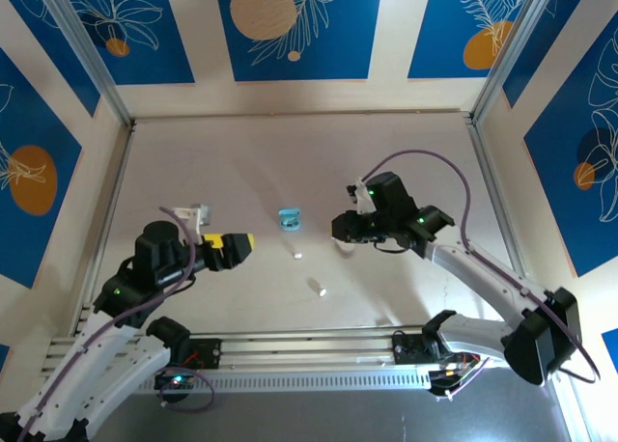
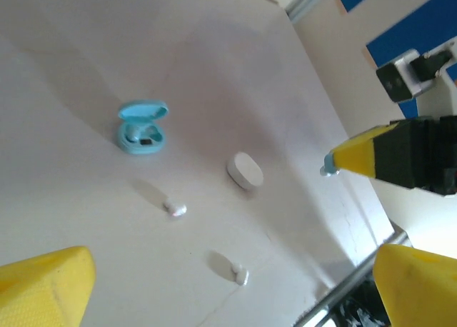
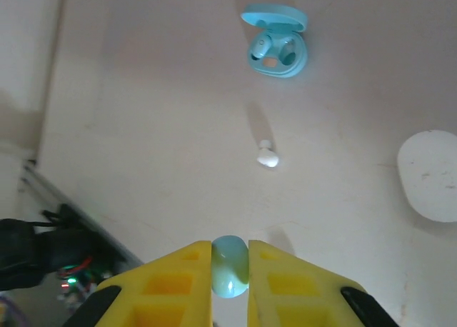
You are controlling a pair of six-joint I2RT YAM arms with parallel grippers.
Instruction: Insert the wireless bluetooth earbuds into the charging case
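- Top view: your right fingers (image 1: pixel 340 234) hang just right of the open blue charging case (image 1: pixel 290 218). The left fingers (image 1: pixel 237 241) sit off to its left, apart from it. Two white earbuds lie loose on the bench (image 1: pixel 193 172): one (image 1: pixel 298 256) just below the case, the other (image 1: pixel 322 290) nearer the arm bases. Step in hand, as I judge it: carry the held bud over and seat it.
- Left wrist view: the left fingers are spread as wide as they go, with nothing between them and touching nothing. The blue case has its lid up. One pocket looks filled, but that's hard to be sure of. A closed white case (image 2: pixel 245 171) lies near it, apart.
- Right wrist view: the right fingers are pinched nearly closed on a light blue earbud (image 3: pixel 230 270), gripped at the very tips. The blue case is ahead and well apart, with a white bud lying between. To do this well, travel above that white bud and come down over the free pocket. Turn the bud to match the pocket and loosen only once it sits. The tip grip looks slim, so go gently or it may pop out.
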